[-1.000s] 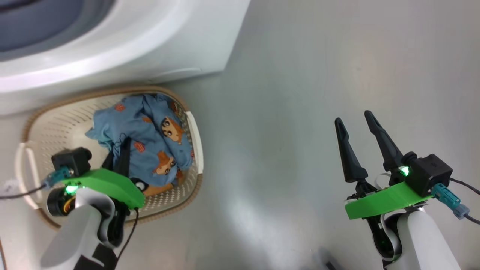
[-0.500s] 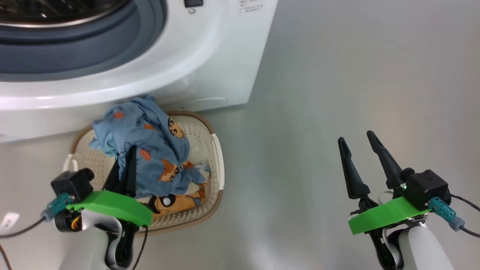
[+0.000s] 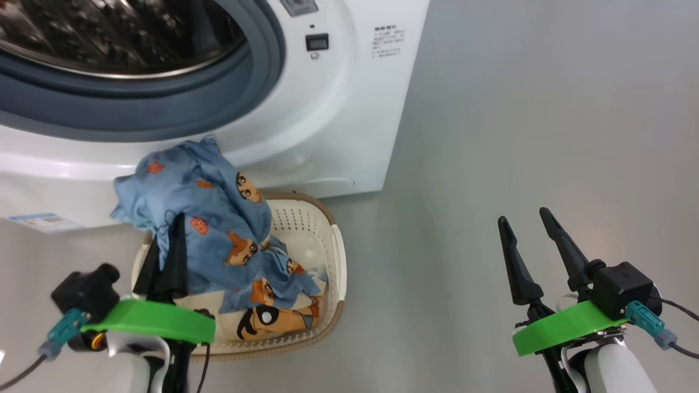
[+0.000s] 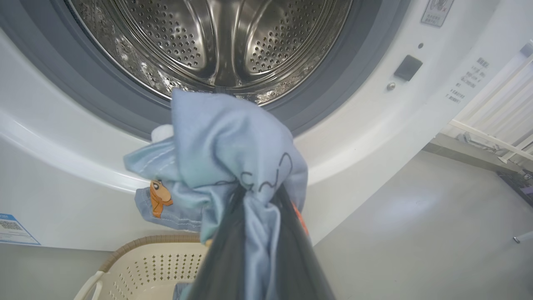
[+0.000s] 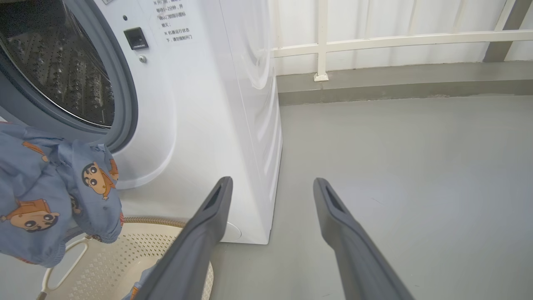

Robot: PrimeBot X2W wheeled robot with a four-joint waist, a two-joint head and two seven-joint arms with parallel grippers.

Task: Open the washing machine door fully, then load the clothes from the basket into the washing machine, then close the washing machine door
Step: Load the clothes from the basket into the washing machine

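Clearly the first step is behind: the mouth of the washing machine (image 3: 338, 109) stands uncovered, its steel drum (image 4: 216, 37) and grey-blue gasket (image 3: 136, 117) open to view, so I judge the door swung aside. Loading is under way but not finished. The left gripper (image 3: 169, 240) has its dark fingers pressed together on a bunch of the clothes (image 3: 213, 218), pinching the light blue printed fabric. The right gripper (image 3: 522, 215) hangs well apart over the bare grey floor (image 3: 519, 109) on the right, fingers spread and holding nothing.

The pinched garment is raised above the basket (image 3: 336, 256), which sits on the floor just in front of the machine's lower panel. In the left wrist view the bunched cloth sits just below the near lip of the drum opening, not yet inside it. Its lower folds hang free above the basket, where an orange-tan piece (image 3: 273, 319) with a cartoon face lies on the bottom. The drum looks empty as far as it shows.

The cloth is thin, soft and crumpled, light blue with orange-brown cartoon figures, and it droops loosely around the fingers.

Left to do, by my reading: carry this garment into the drum, fetch what remains in the basket, then close the door.
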